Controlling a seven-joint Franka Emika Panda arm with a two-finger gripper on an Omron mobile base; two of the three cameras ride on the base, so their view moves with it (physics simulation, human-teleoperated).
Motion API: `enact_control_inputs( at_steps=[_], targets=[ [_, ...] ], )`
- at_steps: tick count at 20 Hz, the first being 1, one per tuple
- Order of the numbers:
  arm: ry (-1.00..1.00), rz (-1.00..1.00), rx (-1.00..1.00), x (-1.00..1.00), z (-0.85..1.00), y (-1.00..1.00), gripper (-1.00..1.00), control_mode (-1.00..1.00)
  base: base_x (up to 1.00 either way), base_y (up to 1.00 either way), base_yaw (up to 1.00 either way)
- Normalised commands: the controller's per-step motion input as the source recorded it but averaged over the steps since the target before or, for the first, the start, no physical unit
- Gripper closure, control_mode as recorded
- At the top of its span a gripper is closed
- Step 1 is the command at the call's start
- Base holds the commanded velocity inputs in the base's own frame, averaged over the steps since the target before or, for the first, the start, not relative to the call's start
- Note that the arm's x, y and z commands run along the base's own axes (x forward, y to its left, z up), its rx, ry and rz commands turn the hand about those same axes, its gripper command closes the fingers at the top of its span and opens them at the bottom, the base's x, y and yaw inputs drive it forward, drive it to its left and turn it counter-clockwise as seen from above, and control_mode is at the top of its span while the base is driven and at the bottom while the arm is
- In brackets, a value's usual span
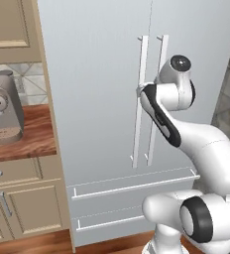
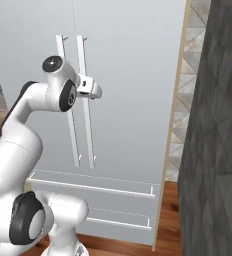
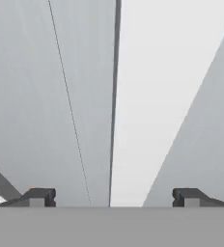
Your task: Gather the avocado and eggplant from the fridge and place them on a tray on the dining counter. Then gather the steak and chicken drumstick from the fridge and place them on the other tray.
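Note:
The grey fridge [image 1: 97,74] stands shut, so the avocado, eggplant, steak and chicken drumstick are hidden, and the trays and dining counter are out of view. Two tall white handles [image 1: 143,54] run down the middle of the doors [image 2: 133,75]. My gripper [image 2: 95,90] is right at these handles, about halfway up them. In the hand view the gripper [image 3: 114,198] is open, with a white handle bar [image 3: 143,96] running between its two fingertips [image 3: 39,197]. I cannot tell whether the fingers touch the bar.
A coffee machine [image 1: 3,109] sits on the wooden counter [image 1: 35,139] left of the fridge, with beige cabinets [image 1: 28,208] beneath. Two fridge drawers with long handles [image 1: 132,186] lie below the doors. A dark stone wall [image 2: 218,150] rises close on the right.

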Motion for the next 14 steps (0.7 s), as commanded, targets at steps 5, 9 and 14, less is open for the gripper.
enact_control_inputs(
  at_steps=[5,9,14],
  targets=[
    [-0.12,0.08,0.02,0.04,0.34,-0.25,-1.0,-1.0,0.0,0.0,0.0],
    [-0.14,0.12,0.0,-0.01,0.15,-0.07,-1.0,-1.0,0.0,0.0,0.0],
    [-0.07,0.08,0.0,0.04,0.03,0.0,-1.0,-1.0,0.0,0.0,0.0]
  ],
)
